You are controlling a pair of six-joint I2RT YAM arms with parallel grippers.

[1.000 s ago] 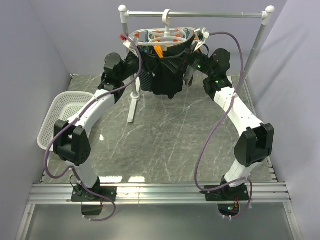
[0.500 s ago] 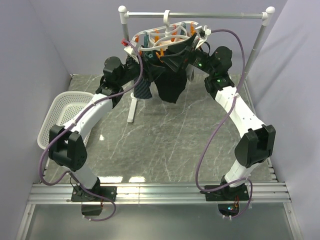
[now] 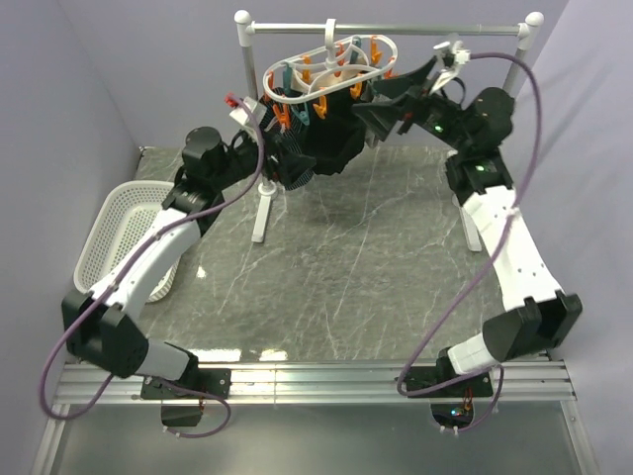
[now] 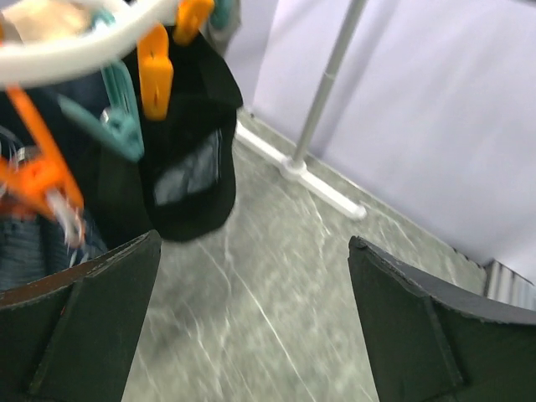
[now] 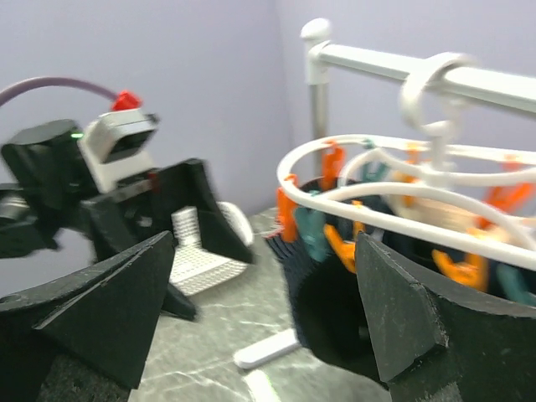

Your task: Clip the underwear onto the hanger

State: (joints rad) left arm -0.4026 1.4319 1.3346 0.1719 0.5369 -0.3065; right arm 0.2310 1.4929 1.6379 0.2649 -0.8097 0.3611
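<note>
The white oval hanger (image 3: 331,67) hangs by its hook from the silver rail, its ring lined with orange and teal pegs. The black underwear (image 3: 333,139) droops in a bunch below it. In the left wrist view its cloth (image 4: 188,172) hangs under an orange peg (image 4: 157,77). My left gripper (image 3: 269,139) is left of the hanger, open and empty (image 4: 255,243). My right gripper (image 3: 373,99) is to the hanger's right, jaws wide with nothing between them (image 5: 265,241). The right wrist view shows the hanger (image 5: 394,197) and underwear (image 5: 335,322) just ahead.
A dark striped garment (image 3: 287,163) also hangs from the hanger's left side. The rail stand (image 3: 386,29) spans the back, with a white foot (image 3: 261,213) on the marble table. A white basket (image 3: 114,233) sits at the left edge.
Both arms have drawn back from the hanger, left arm leftward, right arm rightward. The left gripper has opened. The hanger still hangs from the rail and the underwear hangs bunched higher beneath it.
</note>
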